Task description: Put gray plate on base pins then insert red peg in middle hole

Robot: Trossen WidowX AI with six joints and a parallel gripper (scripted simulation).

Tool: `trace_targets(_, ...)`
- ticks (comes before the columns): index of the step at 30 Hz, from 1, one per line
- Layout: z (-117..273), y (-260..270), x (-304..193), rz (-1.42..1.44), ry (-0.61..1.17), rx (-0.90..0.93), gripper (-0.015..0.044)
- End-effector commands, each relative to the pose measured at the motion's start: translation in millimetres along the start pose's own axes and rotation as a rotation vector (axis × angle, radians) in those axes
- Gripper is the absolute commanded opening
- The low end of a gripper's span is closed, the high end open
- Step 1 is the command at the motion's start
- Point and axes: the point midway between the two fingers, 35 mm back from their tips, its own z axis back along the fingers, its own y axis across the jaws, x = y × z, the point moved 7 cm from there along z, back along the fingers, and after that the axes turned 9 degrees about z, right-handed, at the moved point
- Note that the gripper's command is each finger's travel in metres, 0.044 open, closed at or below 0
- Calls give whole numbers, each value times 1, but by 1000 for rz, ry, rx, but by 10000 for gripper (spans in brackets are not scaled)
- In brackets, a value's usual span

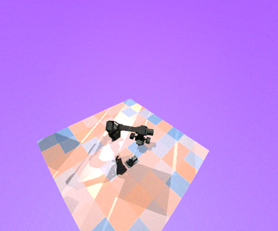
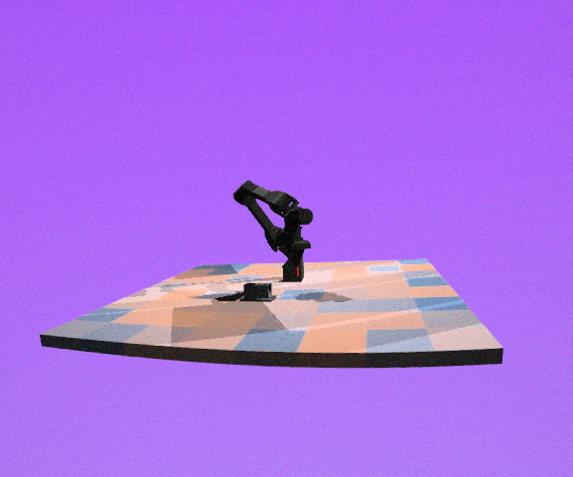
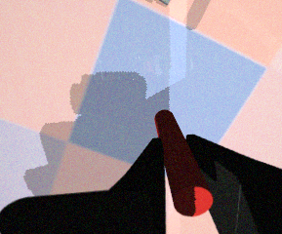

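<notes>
Red and slim, the peg is pinched between the nearly closed jaws, held above the patchwork desk, where the gray block-shaped assembly sits apart from it, its plate and base indistinct.

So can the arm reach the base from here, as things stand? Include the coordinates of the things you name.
Probably yes: the base [image 1: 127,165] [image 2: 258,291] sits close to the gripper [image 1: 139,143] [image 3: 176,138], peg [image 3: 180,163] in its fingers, with nothing visible standing between.

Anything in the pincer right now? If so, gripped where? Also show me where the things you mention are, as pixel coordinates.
Yes, the red peg [image 3: 180,163] [image 2: 297,271], gripped around its middle, both ends sticking out past the fingers.
</notes>
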Motion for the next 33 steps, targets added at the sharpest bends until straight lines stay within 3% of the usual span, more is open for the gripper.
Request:
trace_targets(1, 4, 0, 15, -6, -4, 14, 0)
trace_targets(33, 6, -27, 107, -22, -30, 5, 0)
